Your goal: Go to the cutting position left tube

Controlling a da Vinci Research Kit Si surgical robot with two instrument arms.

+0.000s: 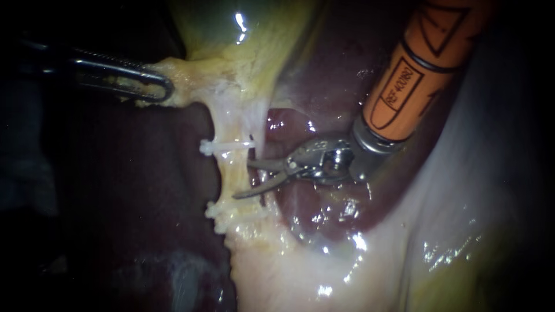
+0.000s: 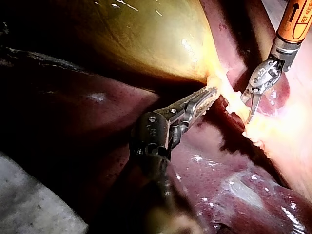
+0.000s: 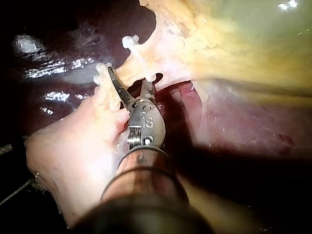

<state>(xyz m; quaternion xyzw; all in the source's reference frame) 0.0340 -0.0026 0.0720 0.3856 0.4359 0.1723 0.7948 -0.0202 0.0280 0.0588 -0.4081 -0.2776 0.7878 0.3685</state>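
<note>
Lying under all, the liver (image 1: pixel 144 173): one dark red bed that bears the rest and takes no part in this step.
Gallbladder (image 1: pixel 231 40): one, yellow-green, pulled toward the left so that the strand below it stands stretched and clear of the liver.
Right instrument (image 1: pixel 243 180): one, orange shaft from the upper right. Its two blades stand apart with the tube in the gap, not closed on it. I judge it at or very near the cutting position.
Left instrument (image 1: pixel 167 89): one, from the left, jaws clamped on pale tissue at the neck of the gallbladder, which supplies the tension.
Tube (image 1: pixel 231 170): one pale strand seen for certain, running from the neck down to pale fatty tissue (image 1: pixel 277 266). Whether it is the left one I cannot tell.
Clips: white. The upper clip (image 1: pixel 226 146) sits above the blades and the lower clip cluster (image 1: pixel 215 211) below them, possibly more than one clip. They bracket the cut so both stumps would stay sealed.
</note>
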